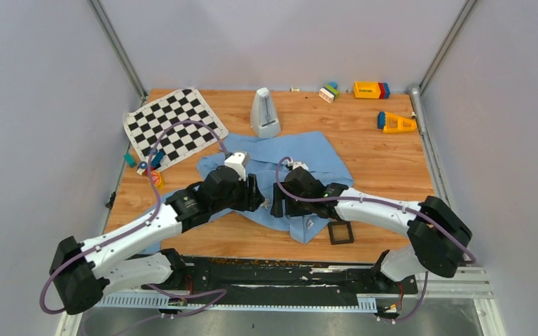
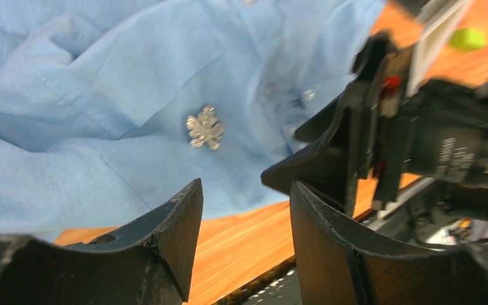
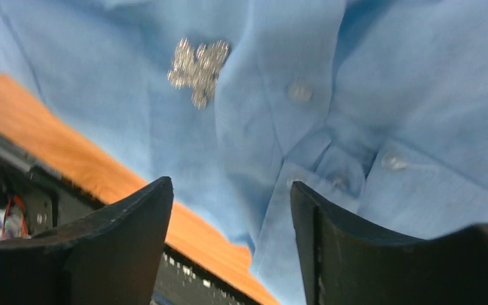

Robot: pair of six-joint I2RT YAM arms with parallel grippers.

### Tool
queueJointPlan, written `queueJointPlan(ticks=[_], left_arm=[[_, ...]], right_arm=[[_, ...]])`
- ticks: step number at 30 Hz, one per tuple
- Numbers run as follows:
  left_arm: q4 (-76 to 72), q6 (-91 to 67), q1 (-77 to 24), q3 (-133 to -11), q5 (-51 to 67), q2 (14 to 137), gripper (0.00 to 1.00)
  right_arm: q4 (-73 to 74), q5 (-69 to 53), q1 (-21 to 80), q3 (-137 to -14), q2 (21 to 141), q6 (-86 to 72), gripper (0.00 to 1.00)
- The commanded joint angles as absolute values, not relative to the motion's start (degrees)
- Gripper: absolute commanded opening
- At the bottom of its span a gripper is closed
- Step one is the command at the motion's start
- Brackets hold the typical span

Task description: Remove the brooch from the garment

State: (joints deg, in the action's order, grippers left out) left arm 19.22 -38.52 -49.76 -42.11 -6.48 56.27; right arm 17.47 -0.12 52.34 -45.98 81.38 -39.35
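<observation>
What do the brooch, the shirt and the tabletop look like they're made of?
Brooch: likely metal with tiny stones, glittering silver. Shirt: thin woven cloth, perhaps cotton, matte, softly creased. Tabletop: wood or wood-look laminate, streaked orange-brown grain.

Brooch (image 2: 205,127) on garment (image 2: 89,89), garment on table (image 1: 385,175)

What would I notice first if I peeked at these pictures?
A sparkly silver brooch pinned on the crumpled blue shirt in the middle of the table. The left gripper and right gripper hover open close to it, holding nothing. A black-and-white checkered mat lies at the far left corner.
</observation>
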Motion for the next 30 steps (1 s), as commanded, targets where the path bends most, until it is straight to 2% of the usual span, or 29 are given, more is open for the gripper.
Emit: queueJointPlan(ticks=[1,4,7,9,12,14,16,19,23,30], left_arm=[[18.72,-33.82,-46.26,-42.12,-6.57,61.74,0.57],[11.02,-36.14,-37.55,-36.97,2.51,63.94,0.49],[8.98,-36.36,-35.43,-34.01,3.67,64.69,0.48],[9.48,-35.56,-35.31,-32.71,2.28,65.36,0.48],[10.01,-35.84,-35.17,-30.71,1.92,65.44,0.46],[10.49,-35.75,-35.32,-30.39,4.49,64.43,0.41],[10.78,-35.91,-36.48,-30.19,5.21,62.11,0.39],[13.15,-35.41,-42.25,-31.01,-0.07,57.42,0.39],[15.98,-35.47,-47.21,-32.71,-5.09,52.88,0.46],[14.94,-39.26,-50.07,-32.31,-5.14,49.39,0.51]], right_arm=[[17.25,10.26,52.33,-52.16,86.97,-42.62,0.72],[19.84,13.7,52.32,-56.41,92.97,-43.17,0.71],[22.79,16.51,52.12,-60.19,97.94,-43.92,0.61],[22.99,15.62,51.62,-61.32,99.63,-43.93,0.47],[22.08,13.91,51.66,-61.11,98.54,-44.44,0.1],[19.48,12.28,51.97,-59.34,95.0,-43.34,0.0],[16.66,9.95,52.07,-57.32,91.02,-41.43,0.0],[11.48,2.79,52.11,-54.36,85.68,-37.75,0.0],[6.47,-7.66,52.09,-51.38,81.02,-35.81,0.0],[5.04,-13.88,52.06,-49.81,78.09,-35.42,0.0]])
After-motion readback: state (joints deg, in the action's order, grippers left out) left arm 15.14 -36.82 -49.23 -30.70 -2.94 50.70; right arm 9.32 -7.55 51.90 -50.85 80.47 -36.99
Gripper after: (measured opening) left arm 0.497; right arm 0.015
